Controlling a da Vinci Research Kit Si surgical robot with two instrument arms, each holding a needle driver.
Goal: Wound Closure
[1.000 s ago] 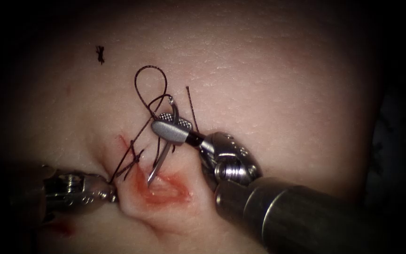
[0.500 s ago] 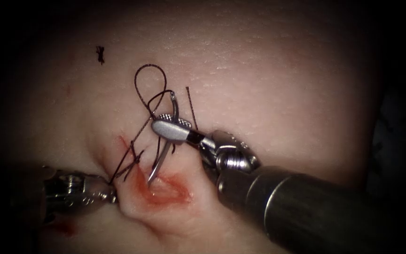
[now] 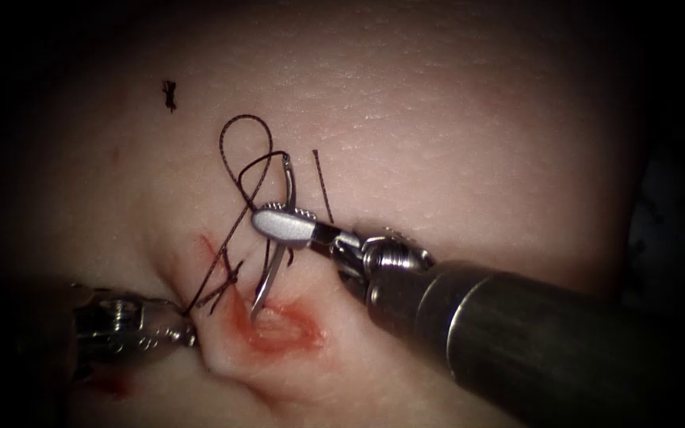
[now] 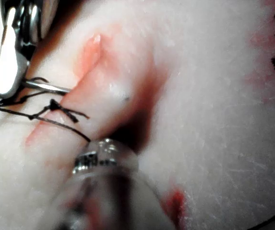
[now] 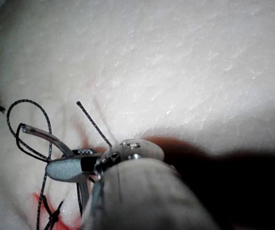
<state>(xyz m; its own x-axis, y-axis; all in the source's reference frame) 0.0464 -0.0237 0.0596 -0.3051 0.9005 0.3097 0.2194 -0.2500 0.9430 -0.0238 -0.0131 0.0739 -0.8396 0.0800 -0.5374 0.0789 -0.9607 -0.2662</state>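
My right tool (image 3: 283, 223) comes in from the right, its jaws shut on the curved needle (image 3: 267, 277) about midway along its curve. The needle's tip points down at the left lip of the red cut (image 3: 283, 329); I cannot tell whether it has entered the tissue (image 3: 438, 119). Dark thread (image 3: 241, 117) loops above the jaws from the needle's rear end. My left tool (image 3: 184, 321) sits low on the left of the cut, shut on the thread beside a tied knot (image 3: 227, 273). In the left wrist view the needle (image 4: 46, 86) meets the cut's lip.
A short free thread end (image 3: 323, 186) lies just right of the right tool's jaws. A small dark cut thread piece (image 3: 170, 91) sits on the tissue at the far upper left. Red fluid (image 3: 109, 384) stains the tissue below the left tool.
The right tool's wrist has turned and its jaws have shifted slightly left and down with the needle. The thread loop drifted a little left. The left tool has stayed put.
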